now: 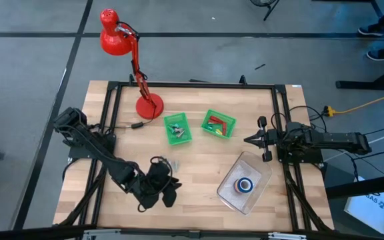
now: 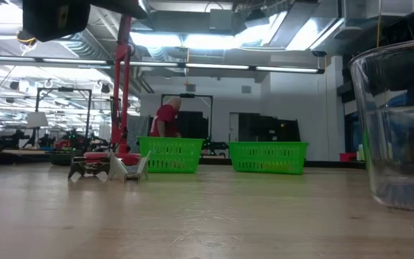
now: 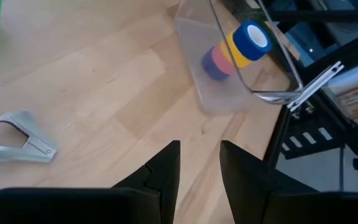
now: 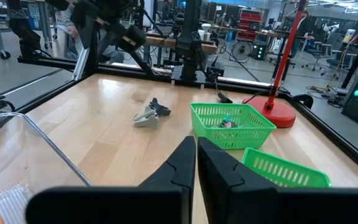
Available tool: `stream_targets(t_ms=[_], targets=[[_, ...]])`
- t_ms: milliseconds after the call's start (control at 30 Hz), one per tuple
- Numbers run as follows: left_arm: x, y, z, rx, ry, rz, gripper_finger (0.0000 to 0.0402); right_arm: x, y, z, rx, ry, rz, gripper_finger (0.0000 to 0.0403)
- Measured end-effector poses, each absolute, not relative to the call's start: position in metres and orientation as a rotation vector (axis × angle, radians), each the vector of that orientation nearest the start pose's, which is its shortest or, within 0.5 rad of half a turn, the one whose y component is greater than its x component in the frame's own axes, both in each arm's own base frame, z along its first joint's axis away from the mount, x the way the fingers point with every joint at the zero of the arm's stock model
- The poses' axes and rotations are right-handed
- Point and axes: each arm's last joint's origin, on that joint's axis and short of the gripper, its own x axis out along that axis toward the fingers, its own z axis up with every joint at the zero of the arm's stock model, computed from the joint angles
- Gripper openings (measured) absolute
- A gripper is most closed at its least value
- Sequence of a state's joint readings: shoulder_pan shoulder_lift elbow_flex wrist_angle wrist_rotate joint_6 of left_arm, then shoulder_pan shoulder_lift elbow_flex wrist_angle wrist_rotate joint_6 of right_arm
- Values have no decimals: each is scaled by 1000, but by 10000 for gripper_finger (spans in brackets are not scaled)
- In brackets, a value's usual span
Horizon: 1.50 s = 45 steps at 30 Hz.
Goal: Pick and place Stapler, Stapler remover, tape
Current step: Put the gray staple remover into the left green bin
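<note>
The tape rolls are stacked in a clear plastic container near the table's right near corner, a blue roll on top, with yellow and pink-red rolls below it. A grey staple remover lies on the wood near the table's middle, and a dark one lies beside it. My left gripper is open and hovers over the table between the remover and the container. My right gripper is shut and waits at the right edge. I cannot make out a stapler.
Two green baskets stand at the table's middle far side, each with small items inside, a red piece in the right one. A red desk lamp stands at the far edge. Bare wood lies between the baskets and the container.
</note>
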<state>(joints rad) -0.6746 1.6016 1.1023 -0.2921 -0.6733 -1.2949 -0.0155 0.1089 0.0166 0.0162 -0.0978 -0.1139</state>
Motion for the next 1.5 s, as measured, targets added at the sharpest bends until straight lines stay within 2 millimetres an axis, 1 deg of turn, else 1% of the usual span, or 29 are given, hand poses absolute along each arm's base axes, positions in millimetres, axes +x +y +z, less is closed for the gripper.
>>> stream_targets(t_ms=[367, 933, 1100, 1300, 1400, 1500], targets=[[275, -196, 241, -780, 473, 370, 109, 103, 1, 162, -109, 72, 86, 21], [277, -193, 240, -738, 477, 373, 109, 103, 1, 162, -109, 72, 86, 21], [282, -186, 239, -747, 503, 380, 109, 103, 1, 162, -109, 72, 86, 21], [287, -169, 234, -738, 564, 438, 109, 103, 1, 162, -109, 72, 86, 21], [290, -158, 229, -777, 620, 481, 109, 103, 1, 162, -109, 72, 86, 21], [291, -149, 225, -824, 717, 501, 109, 103, 1, 162, -109, 72, 86, 21]])
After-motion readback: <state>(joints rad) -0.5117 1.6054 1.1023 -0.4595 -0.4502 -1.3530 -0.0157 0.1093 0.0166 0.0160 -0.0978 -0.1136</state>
